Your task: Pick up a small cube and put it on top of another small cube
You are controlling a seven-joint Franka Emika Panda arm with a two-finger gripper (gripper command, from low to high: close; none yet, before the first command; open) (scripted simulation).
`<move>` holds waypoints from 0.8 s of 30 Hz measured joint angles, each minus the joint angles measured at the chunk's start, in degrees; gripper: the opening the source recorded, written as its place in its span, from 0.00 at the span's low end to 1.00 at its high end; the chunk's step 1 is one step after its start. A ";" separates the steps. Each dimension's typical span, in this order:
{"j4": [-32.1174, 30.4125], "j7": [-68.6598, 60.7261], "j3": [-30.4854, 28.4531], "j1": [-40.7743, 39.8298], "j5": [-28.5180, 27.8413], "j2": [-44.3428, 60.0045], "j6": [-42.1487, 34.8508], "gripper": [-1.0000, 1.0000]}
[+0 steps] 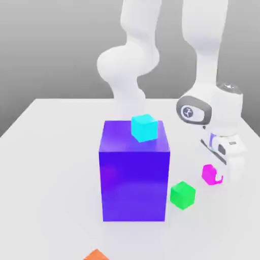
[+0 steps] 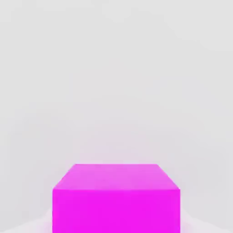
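The small magenta-pink cube rests on the white table toward the exterior view's right. My gripper is down at it, its fingers shut on the cube's sides, and one finger shows in front of the cube. In the hand view the magenta cube sits very close, with pale table surface beyond it. The small green cube lies on the table a short way from the magenta one, nearer the camera and toward the exterior view's left, not touching it.
A big blue-purple block stands at the middle of the table, just left of the green cube. A small cyan cube sits on its top. A small orange cube peeks in at the front edge.
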 joint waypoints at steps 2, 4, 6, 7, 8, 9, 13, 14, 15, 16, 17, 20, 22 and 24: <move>-0.57 -0.88 1.42 -1.21 1.03 -3.09 -2.51 0.00; -1.31 -2.51 3.03 -2.28 3.16 -6.98 -5.65 0.00; -2.09 -4.22 3.79 -2.34 5.58 -11.07 -8.96 0.00; -2.49 -4.80 3.60 -1.78 6.47 -13.12 -10.60 0.00; -2.81 -5.16 3.22 -1.33 7.13 -15.12 -12.28 0.00; -2.89 -4.89 2.04 -2.83 7.19 -16.88 -13.94 0.00; -2.72 -2.20 -3.01 -10.83 5.79 -23.27 -20.43 0.00; -2.65 -1.38 -4.24 -13.17 5.29 -24.77 -22.01 0.00; -2.58 -0.52 -5.66 -15.38 4.70 -26.22 -23.56 0.00; -2.49 -0.13 -6.50 -16.58 4.53 -26.28 -23.72 0.00; -2.38 -0.11 -7.00 -17.02 4.70 -25.37 -22.92 0.00; -2.06 -0.98 -7.60 -16.90 6.12 -20.45 -18.32 0.00; -1.89 -1.83 -7.58 -16.59 7.39 -16.59 -14.65 0.00; -1.76 -2.74 -6.93 -16.94 8.71 -12.99 -11.22 1.00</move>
